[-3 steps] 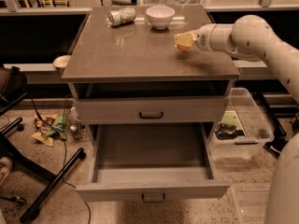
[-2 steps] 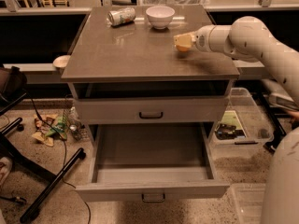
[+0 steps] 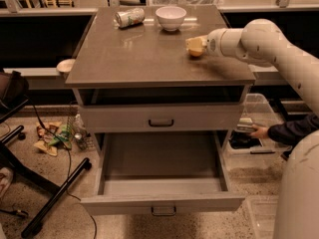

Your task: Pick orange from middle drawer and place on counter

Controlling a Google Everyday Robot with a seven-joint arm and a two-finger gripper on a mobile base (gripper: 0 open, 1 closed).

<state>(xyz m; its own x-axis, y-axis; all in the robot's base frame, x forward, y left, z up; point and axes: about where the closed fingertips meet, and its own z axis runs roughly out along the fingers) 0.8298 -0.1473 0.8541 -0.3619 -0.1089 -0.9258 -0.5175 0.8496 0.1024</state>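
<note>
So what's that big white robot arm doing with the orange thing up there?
The robot's gripper is at the orange, over the right side of the counter, near a white bowl and a tipped-over can. The middle drawer below is wide open and looks empty. Whether the orange is resting on the counter yet is hard to tell.
</note>
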